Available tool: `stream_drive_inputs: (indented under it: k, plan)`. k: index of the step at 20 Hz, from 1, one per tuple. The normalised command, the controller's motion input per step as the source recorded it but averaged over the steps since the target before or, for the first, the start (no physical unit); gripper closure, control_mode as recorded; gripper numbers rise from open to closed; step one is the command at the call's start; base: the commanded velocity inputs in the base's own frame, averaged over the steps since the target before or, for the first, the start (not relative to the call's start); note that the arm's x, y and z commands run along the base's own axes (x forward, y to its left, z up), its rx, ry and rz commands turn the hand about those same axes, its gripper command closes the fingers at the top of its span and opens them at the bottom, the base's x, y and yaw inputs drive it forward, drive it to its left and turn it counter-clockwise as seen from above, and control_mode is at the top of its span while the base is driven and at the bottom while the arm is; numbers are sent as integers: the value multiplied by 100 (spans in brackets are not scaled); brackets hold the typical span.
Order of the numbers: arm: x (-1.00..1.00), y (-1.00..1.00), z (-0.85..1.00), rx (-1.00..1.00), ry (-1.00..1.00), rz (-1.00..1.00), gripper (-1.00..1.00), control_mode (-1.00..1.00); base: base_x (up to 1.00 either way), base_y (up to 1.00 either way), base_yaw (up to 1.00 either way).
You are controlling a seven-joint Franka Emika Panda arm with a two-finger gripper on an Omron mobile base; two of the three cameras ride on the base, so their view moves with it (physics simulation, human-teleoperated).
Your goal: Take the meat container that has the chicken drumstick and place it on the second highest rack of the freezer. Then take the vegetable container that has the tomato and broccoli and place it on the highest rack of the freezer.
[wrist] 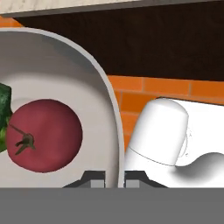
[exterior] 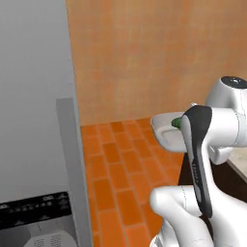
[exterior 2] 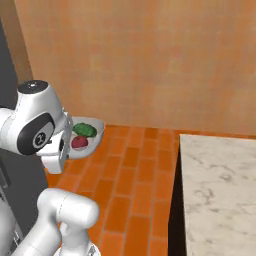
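Note:
My gripper (wrist: 111, 177) is shut on the rim of the vegetable container (wrist: 65, 70), a pale grey dish held in the air above the orange tiled floor. Inside it lie the red tomato (wrist: 43, 135) and the dark green broccoli (wrist: 3, 105). The right base view shows the dish (exterior 2: 95, 131) beside my wrist with the broccoli (exterior 2: 84, 129) and the tomato (exterior 2: 79, 142) in it. In the left base view the dish (exterior: 163, 129) pokes out from behind my forearm. The grey freezer (exterior: 34, 96) stands at the left. The meat container, the chicken drumstick and the racks are out of view.
A long grey vertical bar (exterior: 72, 164) runs down the freezer's front, with a black panel (exterior: 34, 210) low on it. A marble counter (exterior 2: 220, 190) over dark cabinets stands at the right. An orange wall (exterior 2: 150, 60) closes the back beyond the tiled floor (exterior 2: 130, 180).

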Motion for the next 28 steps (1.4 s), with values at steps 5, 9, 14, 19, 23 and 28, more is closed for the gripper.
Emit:
stream_drive_inputs:
  k: [5,9,14,19,23,28]
  plan:
    - [0,0,0,0,0,0,100,100,100,-35,0]
    - [0,0,0,0,0,0,100,100,100,-37,0]
    - [0,0,0,0,0,0,100,100,96,-31,7]
    - [0,0,0,0,0,0,100,100,30,-27,67]
    - [0,0,0,0,0,0,100,100,18,-12,95]
    - [0,0,0,0,0,0,100,100,16,-31,88]
